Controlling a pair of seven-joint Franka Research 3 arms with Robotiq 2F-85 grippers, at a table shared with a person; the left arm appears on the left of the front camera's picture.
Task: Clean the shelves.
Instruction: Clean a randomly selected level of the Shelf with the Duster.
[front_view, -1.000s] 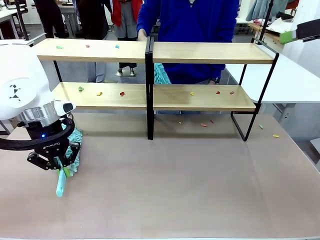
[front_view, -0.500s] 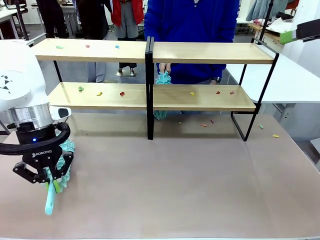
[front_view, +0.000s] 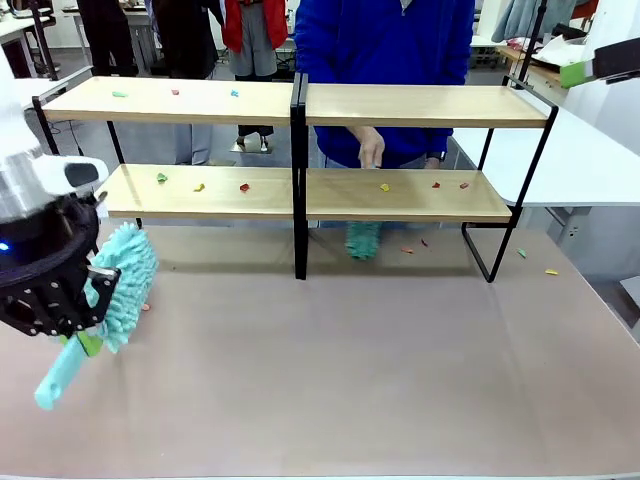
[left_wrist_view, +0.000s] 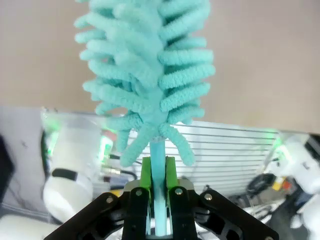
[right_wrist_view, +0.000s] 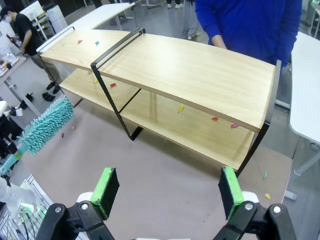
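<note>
Two green pads (left_wrist_view: 145, 172) of the left gripper (left_wrist_view: 158, 166) are pressed from both sides on the thin handle of a turquoise duster (left_wrist_view: 150, 75), so the fingers are closed on it. In the front view the fluffy head is carried tilted above the table (front_view: 360, 380), at the table's left side, and the free end of the handle points down toward the near edge. The fingers of the right gripper (right_wrist_view: 170, 187) are spread wide, with nothing between them, and they are held high above the table, looking down at the right half of the shelves (right_wrist_view: 190, 70). The shelves are placed along the far part of the table, with two long wooden boards in a black frame and one black upright in the middle. Small coloured scraps (front_view: 243, 187) are scattered on both boards, and several more are lying on the table by the right end of the rack. A person's hand (front_view: 371, 150) is seen behind the rack, between the two boards, just right of the upright. A second duster (front_view: 362, 240) is seen directly under this hand, below the lower board; its handle is hidden by the board.
</note>
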